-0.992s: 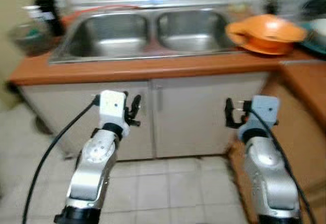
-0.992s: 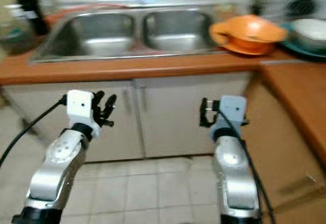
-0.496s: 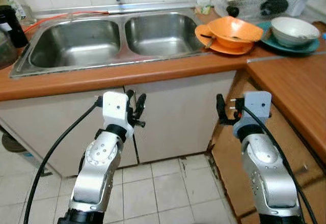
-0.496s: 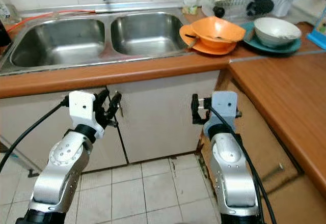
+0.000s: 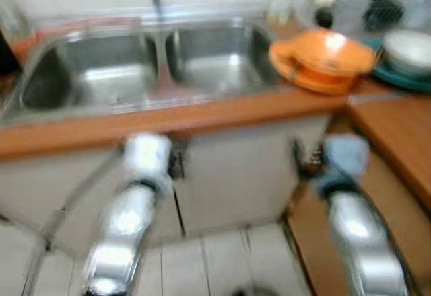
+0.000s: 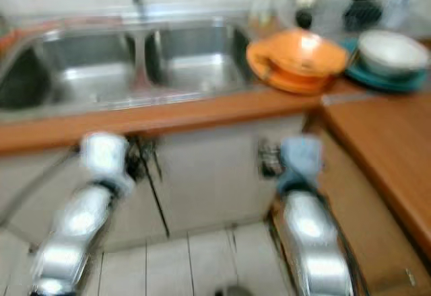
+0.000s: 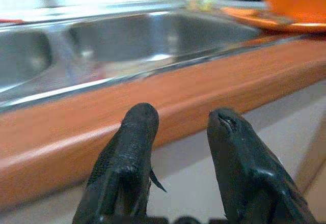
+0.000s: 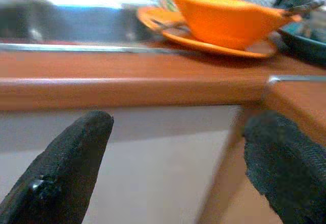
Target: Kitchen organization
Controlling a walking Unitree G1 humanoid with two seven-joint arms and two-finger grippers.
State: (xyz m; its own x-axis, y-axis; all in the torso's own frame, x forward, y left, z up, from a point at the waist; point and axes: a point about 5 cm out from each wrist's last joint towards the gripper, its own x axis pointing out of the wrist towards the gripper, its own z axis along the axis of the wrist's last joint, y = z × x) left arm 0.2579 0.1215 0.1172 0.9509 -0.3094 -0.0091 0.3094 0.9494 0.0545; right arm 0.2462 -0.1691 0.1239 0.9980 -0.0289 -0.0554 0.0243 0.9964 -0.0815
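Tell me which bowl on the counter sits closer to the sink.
The orange bowl on its orange plate, right beside the sink. The white bowl on the teal plate stands farther right.

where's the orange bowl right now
The orange bowl sits on an orange plate on the counter, just right of the double sink and left of the white bowl on its teal plate.

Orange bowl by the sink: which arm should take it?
Right, probably. The orange bowl sits on its plate at the counter's right end, just above and beyond the right gripper, whose fingers are spread wide and aimed at it. The left gripper faces the sink, further away.
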